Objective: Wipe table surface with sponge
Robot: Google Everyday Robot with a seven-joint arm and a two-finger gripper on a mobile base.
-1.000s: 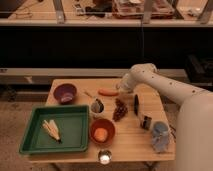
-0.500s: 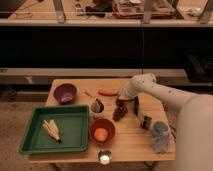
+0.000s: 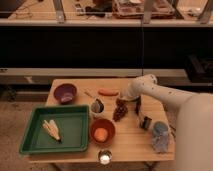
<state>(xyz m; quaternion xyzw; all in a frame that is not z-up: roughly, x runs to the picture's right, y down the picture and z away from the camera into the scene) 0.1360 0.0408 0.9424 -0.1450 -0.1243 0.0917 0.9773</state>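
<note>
Planks of light tan wood make up the roughly square table surface (image 3: 127, 140), which fills the lower middle of the camera view, with a dark shelf unit behind its far edge and bare floor to the left. No brand, label or writing can be read on anything here. The white robot arm (image 3: 165, 95) reaches in from the right, and its gripper (image 3: 121, 104) hangs over the far half of the table, fingers closed together, right above a dark reddish cluster (image 3: 119, 112); whether it touches that cluster cannot be told. The small blue-grey sponge (image 3: 145, 123) lies on the planks right of the gripper, near the right edge, apart from the fingers. Nearer still on the right sits a larger grey-blue cloth bundle (image 3: 160, 136), close to the near right corner. A green plastic tray (image 3: 75, 135) takes up the near left part, reaching close to the left and near edges, with a pale corn-like item (image 3: 51, 129) inside. A purple bowl (image 3: 65, 92) stands at the far left corner. An orange-brown bowl (image 3: 102, 131) holding something orange sits just right of the tray. An orange carrot-shaped piece (image 3: 108, 92) lies toward the far edge. A small grey cup (image 3: 97, 106) stands left of the gripper. A small round pale object (image 3: 104, 158) rests at the near edge. Open planks show mainly between the orange-brown bowl and the cloth bundle.
</note>
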